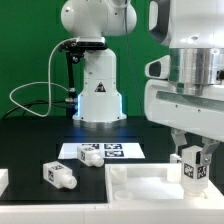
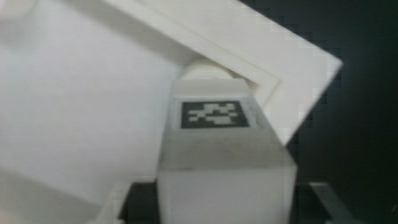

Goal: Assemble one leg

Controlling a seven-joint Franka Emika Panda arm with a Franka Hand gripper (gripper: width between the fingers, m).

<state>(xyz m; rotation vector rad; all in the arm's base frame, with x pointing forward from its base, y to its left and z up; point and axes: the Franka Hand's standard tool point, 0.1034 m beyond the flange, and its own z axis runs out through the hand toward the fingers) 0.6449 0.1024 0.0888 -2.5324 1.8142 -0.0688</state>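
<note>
My gripper (image 1: 193, 160) is shut on a leg (image 1: 194, 169), a white stubby peg with a black-and-white tag, held upright in the large flat white rimmed panel (image 1: 140, 190) near its right corner in the exterior view. In the wrist view the held leg (image 2: 217, 140) fills the middle, with dark fingers (image 2: 150, 198) on both sides and the panel's corner (image 2: 306, 70) behind it. Two other legs lie on the table: one (image 1: 60, 174) at the exterior view's left front, one (image 1: 87, 155) beside the marker board.
The marker board (image 1: 112, 151) lies flat on the black table behind the panel. The arm's white base (image 1: 97, 85) stands at the back with a cable (image 1: 35, 90) running to the exterior view's left. A white object's edge (image 1: 3, 183) shows at the far left.
</note>
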